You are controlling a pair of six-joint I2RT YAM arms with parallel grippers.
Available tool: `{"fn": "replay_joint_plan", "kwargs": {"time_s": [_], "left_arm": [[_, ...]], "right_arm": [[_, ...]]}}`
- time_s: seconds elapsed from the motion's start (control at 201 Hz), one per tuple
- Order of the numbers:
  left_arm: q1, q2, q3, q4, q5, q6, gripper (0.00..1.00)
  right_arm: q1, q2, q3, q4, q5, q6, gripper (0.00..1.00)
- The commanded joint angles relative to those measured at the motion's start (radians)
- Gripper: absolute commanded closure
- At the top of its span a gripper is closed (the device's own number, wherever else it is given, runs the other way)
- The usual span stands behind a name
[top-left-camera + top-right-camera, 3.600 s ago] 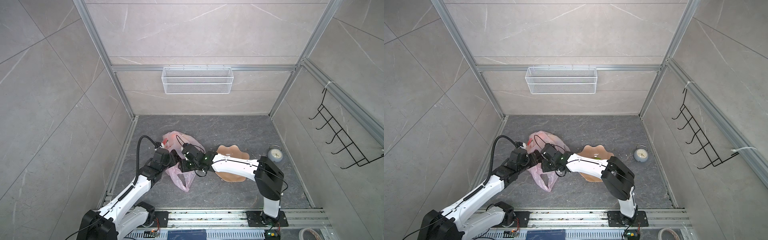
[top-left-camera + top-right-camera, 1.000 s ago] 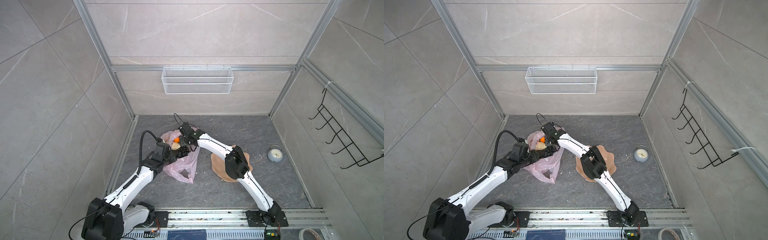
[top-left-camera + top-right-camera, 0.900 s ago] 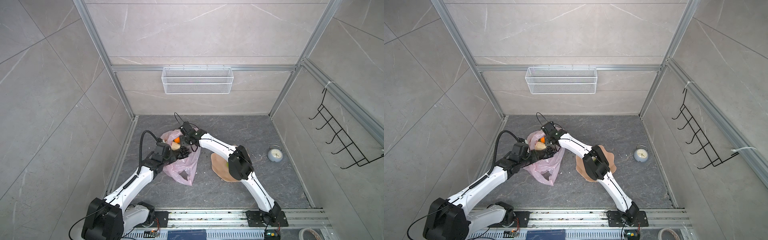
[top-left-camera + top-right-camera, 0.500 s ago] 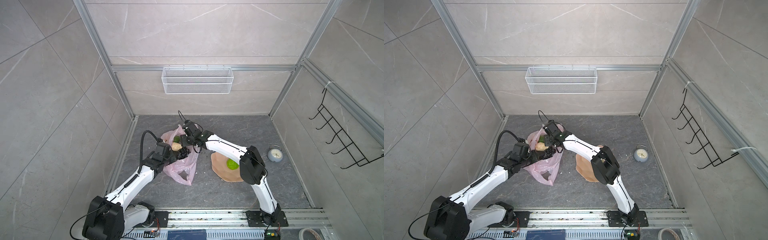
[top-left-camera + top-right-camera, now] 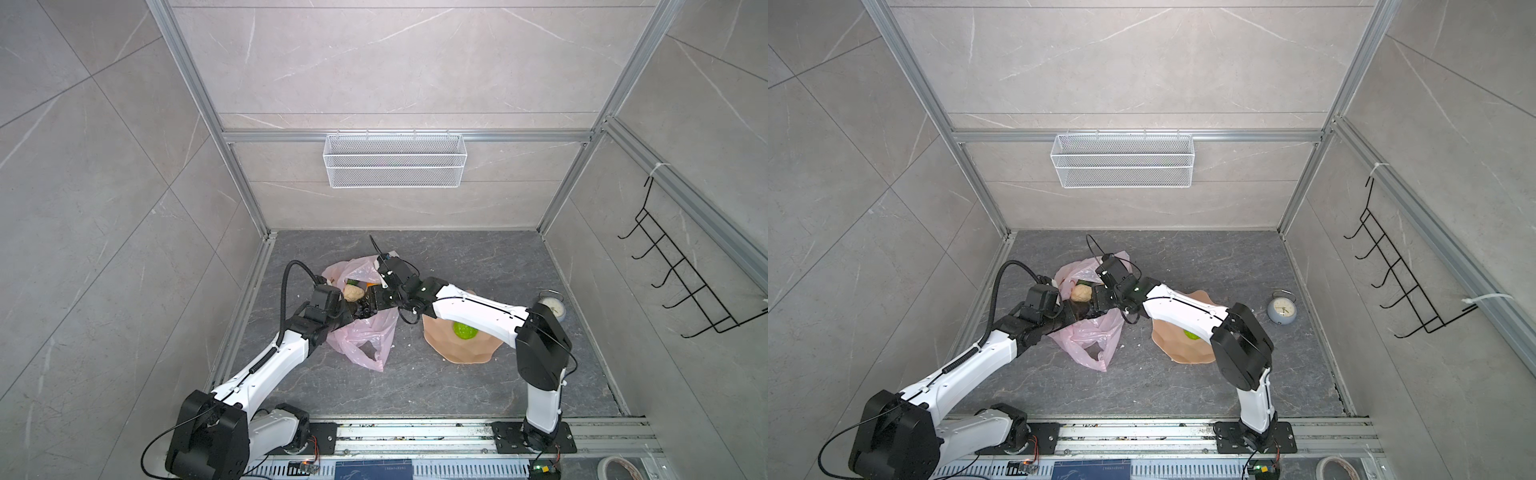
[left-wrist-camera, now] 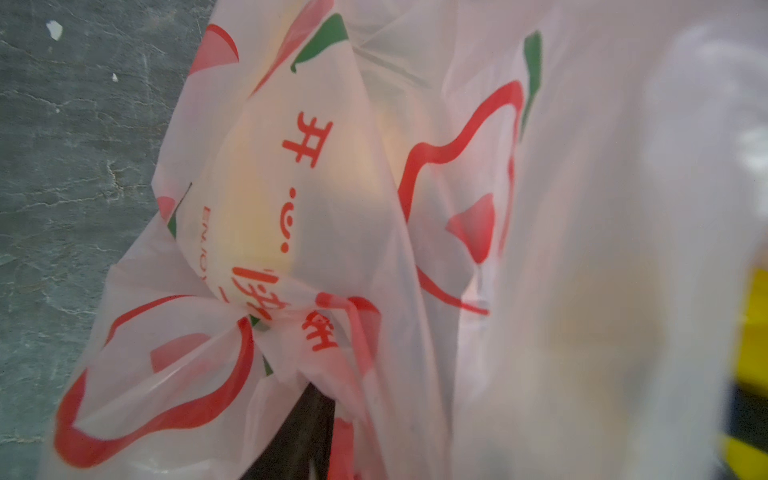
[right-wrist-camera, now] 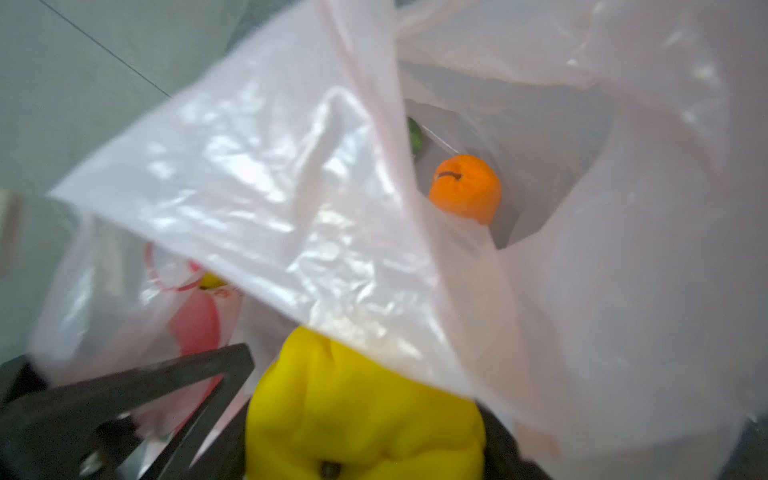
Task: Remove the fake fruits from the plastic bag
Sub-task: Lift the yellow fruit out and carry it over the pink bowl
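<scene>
Two arms meet at the bag (image 5: 365, 332), which lies crumpled on the counter (image 5: 457, 257) left of centre, mouth open in both top views. Right jaws are down in that mouth and clamped on a lumpy yellow fruit (image 7: 365, 415): the right wrist view has it wedged between the dark fingers (image 7: 124, 386), pink film draped over its top. Deeper inside, an orange (image 7: 465, 191) sits bare, a sliver of green piece (image 7: 414, 139) just beside it. Left jaws are at the bag's near edge; film smothers the left wrist view, one dark finger (image 6: 295, 432) poking out from under it, and whether they pinch the plastic I cannot tell. A beige piece (image 5: 353, 294) rests in the mouth. Over on the right, a green fruit (image 5: 464, 331) lies on the plate (image 5: 457, 357), near the bag.
</scene>
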Motion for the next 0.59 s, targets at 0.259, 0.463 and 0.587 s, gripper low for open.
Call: {"fn": "replay_joint_plan", "kwargs": {"time_s": [0.259, 0.463, 0.587], "left_arm": [[0.003, 0.013, 0.012, 0.032, 0.025, -0.007, 0.6], [0.003, 0.016, 0.012, 0.032, 0.027, 0.0, 0.6], [0.003, 0.011, 0.011, 0.027, 0.029, 0.002, 0.6]], "right_arm": [[-0.009, -0.27, -0.232, 0.047, -0.073, 0.041, 0.37], [-0.099, -0.464, -0.382, -0.06, -0.056, 0.071, 0.38], [-0.163, -0.584, -0.483, -0.14, -0.018, 0.073, 0.38]]}}
